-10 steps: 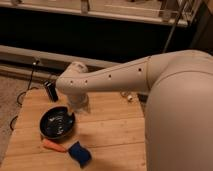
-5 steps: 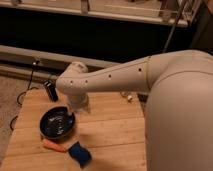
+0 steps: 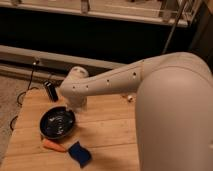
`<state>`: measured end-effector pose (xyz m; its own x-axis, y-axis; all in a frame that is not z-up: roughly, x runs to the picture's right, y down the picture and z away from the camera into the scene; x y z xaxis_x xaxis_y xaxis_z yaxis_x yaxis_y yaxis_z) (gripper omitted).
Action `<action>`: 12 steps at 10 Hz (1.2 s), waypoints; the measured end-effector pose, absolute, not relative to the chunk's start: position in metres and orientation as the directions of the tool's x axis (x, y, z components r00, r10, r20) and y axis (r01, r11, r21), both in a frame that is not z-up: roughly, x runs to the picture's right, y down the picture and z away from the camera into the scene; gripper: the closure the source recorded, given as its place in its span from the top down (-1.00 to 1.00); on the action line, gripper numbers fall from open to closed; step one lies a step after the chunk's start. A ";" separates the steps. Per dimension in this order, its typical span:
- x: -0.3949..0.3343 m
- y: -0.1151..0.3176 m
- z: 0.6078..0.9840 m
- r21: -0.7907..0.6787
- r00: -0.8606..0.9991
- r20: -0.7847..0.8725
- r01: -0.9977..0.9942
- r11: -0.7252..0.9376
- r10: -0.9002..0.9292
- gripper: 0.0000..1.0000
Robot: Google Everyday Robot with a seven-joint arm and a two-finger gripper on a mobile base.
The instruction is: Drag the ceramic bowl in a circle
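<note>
The ceramic bowl is a shallow glossy black bowl with pale glints inside. It sits on the left part of the wooden table. My white arm reaches from the right across the table. My gripper hangs at the end of the arm, at the bowl's far right rim. The wrist housing covers it from above.
A small dark can stands at the table's back left, behind the bowl. An orange carrot-like object and a blue sponge lie just in front of the bowl. A small pale object lies at the table's back right. My arm's bulk covers the right side.
</note>
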<state>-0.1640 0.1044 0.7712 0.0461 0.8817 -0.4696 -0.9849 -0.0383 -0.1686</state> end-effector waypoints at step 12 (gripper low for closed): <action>-0.234 0.155 0.858 -0.263 0.295 -0.499 -0.947 0.182 0.815 -0.70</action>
